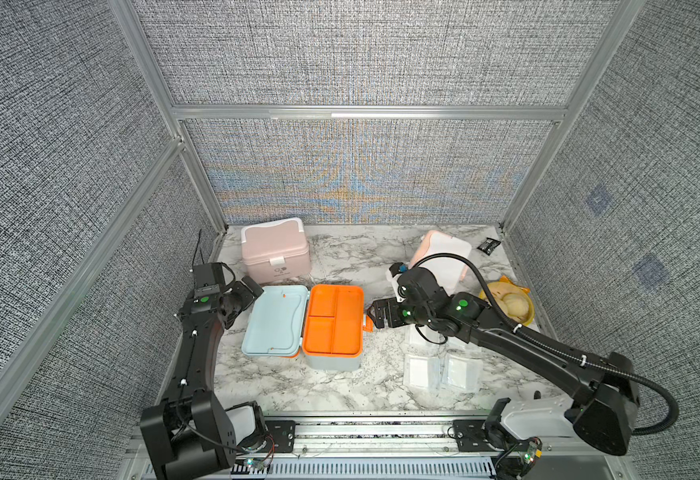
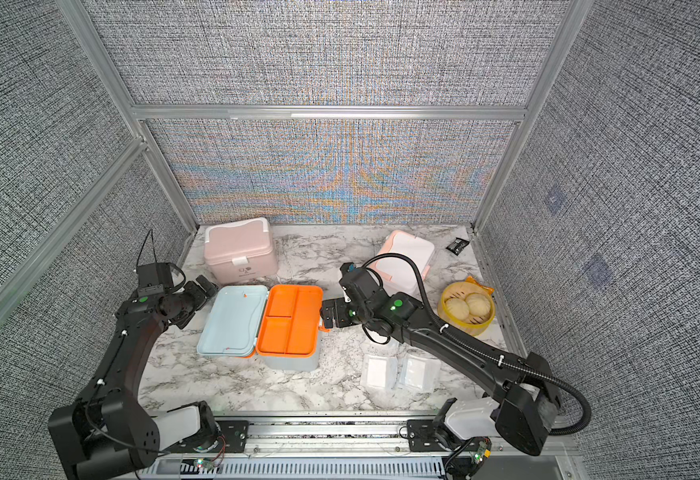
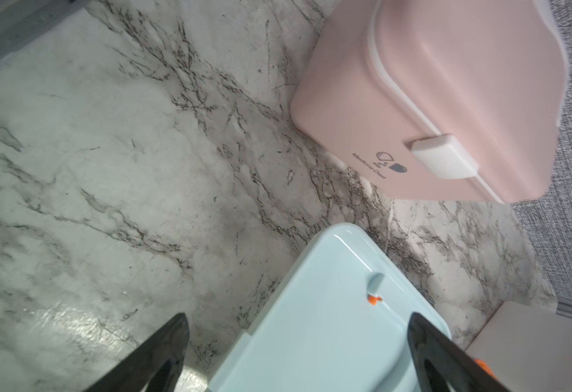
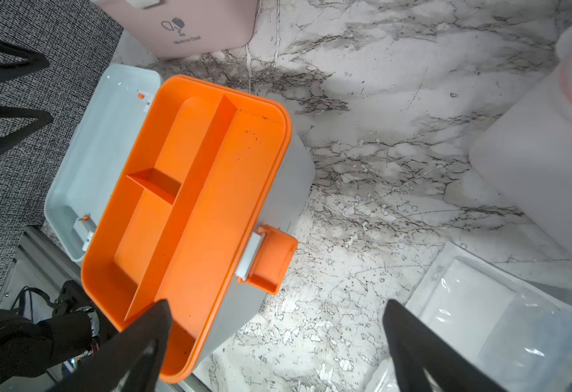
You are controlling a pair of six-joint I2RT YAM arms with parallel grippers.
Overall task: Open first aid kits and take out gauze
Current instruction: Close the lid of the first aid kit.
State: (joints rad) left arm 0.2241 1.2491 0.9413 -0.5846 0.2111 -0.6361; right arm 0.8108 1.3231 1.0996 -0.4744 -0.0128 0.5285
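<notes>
The pale blue-and-orange first aid kit lies open mid-table, its blue lid [image 1: 275, 320] flat to the left and its orange tray [image 1: 334, 320] bare. My left gripper [image 3: 298, 319] hovers open over the lid's far corner. My right gripper [image 4: 278, 305] stands open just right of the kit's orange latch [image 4: 271, 258], holding nothing. The pink-and-white kit [image 1: 275, 249] sits shut at the back left. My right arm partly covers the white-and-peach kit [image 2: 404, 257] at the back right. Two gauze packets [image 1: 421, 368] [image 1: 462, 370] lie front right, and a third [image 1: 421, 336] lies under the right arm.
A yellow basket with buns [image 1: 508, 307] stands at the right edge. A small black wrapper [image 1: 489, 244] lies in the back right corner. Fabric walls close in three sides, and a metal rail [image 1: 365, 432] runs along the front.
</notes>
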